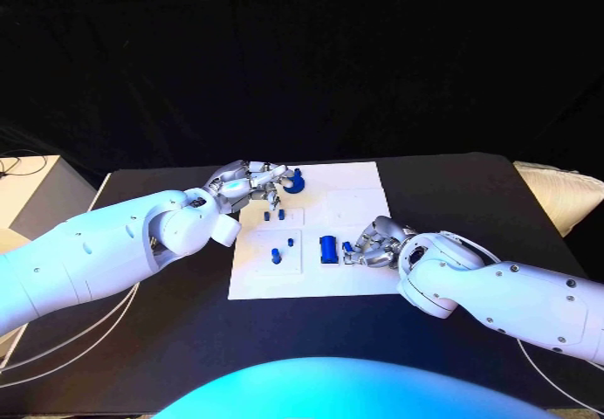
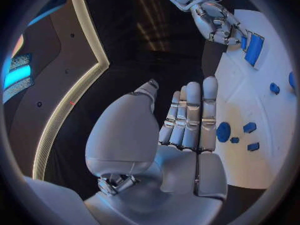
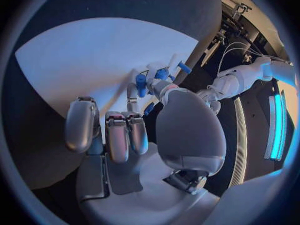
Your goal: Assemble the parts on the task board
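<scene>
The white task board point(image 1: 258, 284) lies mid-table. My left hand point(image 1: 252, 185) hovers at its far left corner, fingers point(image 2: 190, 115) straight and holding nothing, beside a round blue part point(image 1: 295, 183) point(image 2: 223, 131). My right hand point(image 1: 375, 243) point(image 2: 219, 22) sits at the board's right side with curled fingers point(image 3: 119, 135), next to a long blue block point(image 1: 328, 249) point(image 2: 254, 49). A small blue part point(image 3: 150, 108) point(image 1: 349, 248) shows pinched between its thumb and a finger. Small blue pegs point(image 1: 279, 214) point(image 3: 141, 80) stand on the board between the hands.
Black table point(image 1: 151, 323) surrounds the board. A pale box point(image 1: 31, 188) stands off the left edge and a cushion-like thing point(image 1: 554, 188) at the right. White cables point(image 1: 63, 349) trail under my left arm.
</scene>
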Controlling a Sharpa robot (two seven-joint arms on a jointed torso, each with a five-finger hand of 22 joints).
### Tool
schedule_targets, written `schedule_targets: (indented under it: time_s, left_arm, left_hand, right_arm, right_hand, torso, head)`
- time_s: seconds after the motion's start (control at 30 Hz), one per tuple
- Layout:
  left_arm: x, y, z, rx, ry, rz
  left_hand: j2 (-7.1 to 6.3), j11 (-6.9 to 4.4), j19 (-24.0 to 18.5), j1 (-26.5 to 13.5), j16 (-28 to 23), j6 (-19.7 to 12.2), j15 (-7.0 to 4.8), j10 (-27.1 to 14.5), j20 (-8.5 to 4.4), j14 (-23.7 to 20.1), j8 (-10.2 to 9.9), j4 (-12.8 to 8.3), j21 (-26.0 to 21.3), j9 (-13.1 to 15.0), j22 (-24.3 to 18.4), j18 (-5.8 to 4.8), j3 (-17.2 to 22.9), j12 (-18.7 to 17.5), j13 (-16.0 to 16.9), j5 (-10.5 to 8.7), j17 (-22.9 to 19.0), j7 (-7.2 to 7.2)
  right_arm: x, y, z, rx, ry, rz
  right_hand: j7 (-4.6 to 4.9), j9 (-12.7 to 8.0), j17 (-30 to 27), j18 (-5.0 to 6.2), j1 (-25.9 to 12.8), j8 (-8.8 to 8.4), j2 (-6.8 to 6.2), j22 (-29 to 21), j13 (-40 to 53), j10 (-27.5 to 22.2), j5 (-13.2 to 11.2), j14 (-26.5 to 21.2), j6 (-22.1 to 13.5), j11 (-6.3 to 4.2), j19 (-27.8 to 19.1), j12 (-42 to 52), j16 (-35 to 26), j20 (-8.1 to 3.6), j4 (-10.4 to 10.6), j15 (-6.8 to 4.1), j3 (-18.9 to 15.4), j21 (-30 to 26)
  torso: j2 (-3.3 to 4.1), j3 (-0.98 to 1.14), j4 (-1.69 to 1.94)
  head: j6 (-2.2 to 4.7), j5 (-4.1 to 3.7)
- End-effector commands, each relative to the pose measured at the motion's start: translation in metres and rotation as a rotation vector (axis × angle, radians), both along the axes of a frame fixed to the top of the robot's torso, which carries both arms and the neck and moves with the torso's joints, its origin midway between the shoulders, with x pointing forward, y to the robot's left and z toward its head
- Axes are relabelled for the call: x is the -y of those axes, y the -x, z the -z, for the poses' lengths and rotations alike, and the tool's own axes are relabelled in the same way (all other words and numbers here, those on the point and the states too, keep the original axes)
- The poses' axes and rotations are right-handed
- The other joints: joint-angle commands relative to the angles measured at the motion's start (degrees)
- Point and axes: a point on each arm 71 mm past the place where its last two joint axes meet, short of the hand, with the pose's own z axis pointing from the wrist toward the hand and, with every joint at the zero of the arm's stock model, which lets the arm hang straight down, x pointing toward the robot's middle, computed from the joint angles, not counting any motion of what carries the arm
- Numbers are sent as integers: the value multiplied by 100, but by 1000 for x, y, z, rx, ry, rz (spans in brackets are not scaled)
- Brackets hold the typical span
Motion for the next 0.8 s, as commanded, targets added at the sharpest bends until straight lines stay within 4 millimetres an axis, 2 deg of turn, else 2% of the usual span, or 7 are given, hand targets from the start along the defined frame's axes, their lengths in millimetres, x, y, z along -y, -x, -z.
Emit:
schedule_targets:
  time_s: [0.03,0.27,0.77,0.8]
  left_arm:
    - [3,1,-1,5,12,18]
    - [3,0,-1,5,12,18]
    - [2,0,0,3,10,18]
    - [2,0,0,3,10,17]
  left_hand:
    - [73,-6,-17,7,-20,-38,-8,-43,-23,-13,32,-4,-19,-6,3,47,-37,39,5,-18,6,15]
    - [83,-5,-20,5,-22,-40,-7,-54,-23,-14,38,-2,-21,-8,0,48,-52,46,9,-18,7,16]
    - [90,-4,-23,1,-23,-41,-7,-59,-22,-14,41,1,-25,-8,-5,49,-60,50,11,-18,8,16]
    - [90,-4,-23,1,-23,-41,-7,-59,-22,-14,41,1,-25,-8,-5,49,-60,50,11,-18,8,16]
  right_arm:
    - [-2,2,2,-14,22,-25]
    - [-2,1,2,-5,25,-21]
    - [-6,1,0,17,5,-15]
    - [-6,1,0,17,5,-15]
  right_hand:
    - [22,-6,1510,-64,-70,-39,3,683,1507,598,-38,608,9,-39,135,37,25,-39,-9,-40,-37,-37]
    - [24,-9,1507,-62,-92,-42,10,680,1507,598,-57,608,10,-37,134,37,24,-39,11,-38,-56,-48]
    - [30,-22,1510,-63,-203,-55,61,687,1507,598,-183,608,17,-32,138,37,25,-34,135,-33,-163,-49]
    - [29,-25,1510,-66,-243,-56,96,694,1507,598,-198,608,24,-32,142,37,25,-33,178,-33,-179,-36]
  torso:
    - [2,7,-5]
    - [-1,0,3]
    - [4,6,-1]
    - [4,6,0]
  head:
    - [1,6]
    - [1,1]
    - [1,8]
    - [1,7]
